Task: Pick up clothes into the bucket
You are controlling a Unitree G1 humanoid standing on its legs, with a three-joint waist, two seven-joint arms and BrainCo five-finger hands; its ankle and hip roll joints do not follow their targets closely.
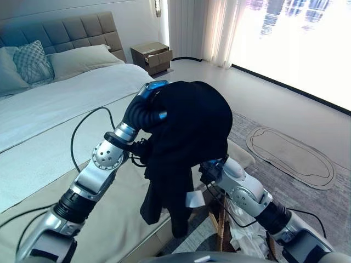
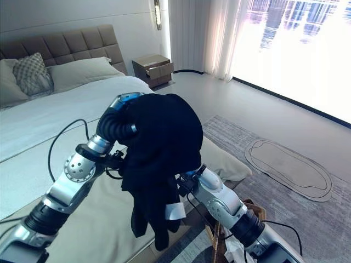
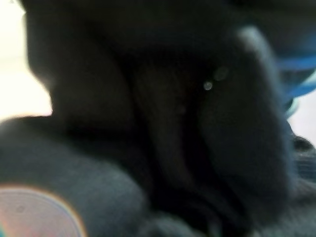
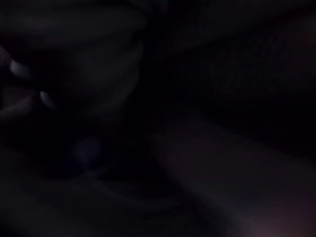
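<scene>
- The left hand (image 1: 156, 90) is up over the bed's edge with its dark ribbed wrist cover showing; the fingers are buried in black cloth, so I cannot tell if they are curled or straight.
- The right hand (image 1: 211, 164) comes in lower, under the same cloth; its fingers are hidden too, and its wrist view is dark fabric, so its state cannot be told.
- One black garment (image 1: 186, 137) is draped over both hands and hangs in folds between the arms, off the bed.
- A white tag (image 1: 194, 199) dangles from its lower part; no writing can be read on it.
- A basket (image 2: 247, 235) stands on the floor below the right arm, pale cloth inside.
- Behind: one bed (image 1: 49, 109), one nightstand (image 1: 153, 56), two rugs (image 1: 290, 150).
</scene>
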